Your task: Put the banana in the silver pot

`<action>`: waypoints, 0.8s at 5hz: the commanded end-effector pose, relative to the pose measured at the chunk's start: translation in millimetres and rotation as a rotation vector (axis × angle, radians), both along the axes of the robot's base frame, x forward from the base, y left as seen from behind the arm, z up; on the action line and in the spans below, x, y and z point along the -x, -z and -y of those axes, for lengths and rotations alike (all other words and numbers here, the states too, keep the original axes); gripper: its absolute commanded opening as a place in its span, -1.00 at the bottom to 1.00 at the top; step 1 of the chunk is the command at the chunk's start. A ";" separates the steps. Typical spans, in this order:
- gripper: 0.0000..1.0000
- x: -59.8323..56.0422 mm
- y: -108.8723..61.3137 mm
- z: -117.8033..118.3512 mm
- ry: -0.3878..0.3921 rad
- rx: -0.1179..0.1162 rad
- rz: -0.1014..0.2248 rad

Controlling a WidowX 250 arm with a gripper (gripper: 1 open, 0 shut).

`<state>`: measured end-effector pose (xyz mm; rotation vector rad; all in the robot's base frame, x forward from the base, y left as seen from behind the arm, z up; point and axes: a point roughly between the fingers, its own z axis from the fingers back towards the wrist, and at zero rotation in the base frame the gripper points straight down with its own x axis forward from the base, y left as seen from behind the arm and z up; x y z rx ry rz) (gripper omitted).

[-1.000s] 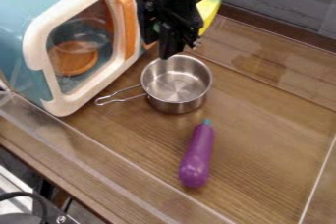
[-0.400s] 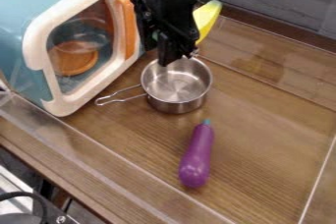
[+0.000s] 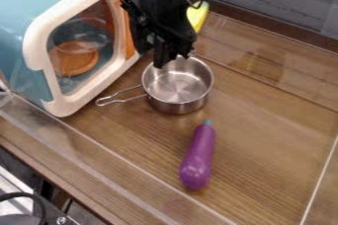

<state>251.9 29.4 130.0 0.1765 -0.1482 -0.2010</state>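
Banana (image 3: 199,16) perhaps lower, over shiny pot (image 3: 177,83)

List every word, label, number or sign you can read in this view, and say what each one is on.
None: no readable text, number or sign shows anywhere.
Toy microwave: no lettering visible on its door or body.
Silver pot, eggplant, banana: plain, no labels.
Gripper: dark, no marking can be made out.

A toy kitchen set up as a robot test bench: a wooden desk (image 3: 264,91) carries a toy microwave (image 3: 53,41), a small silver pot (image 3: 177,83) and a plastic eggplant (image 3: 199,155).
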 end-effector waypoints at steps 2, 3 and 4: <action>1.00 -12.1 -22.3 5.6 -0.086 -0.009 0.062; 1.00 -13.8 -26.6 9.8 -0.088 -0.005 0.064; 1.00 -11.4 -25.7 10.1 -0.125 0.005 0.063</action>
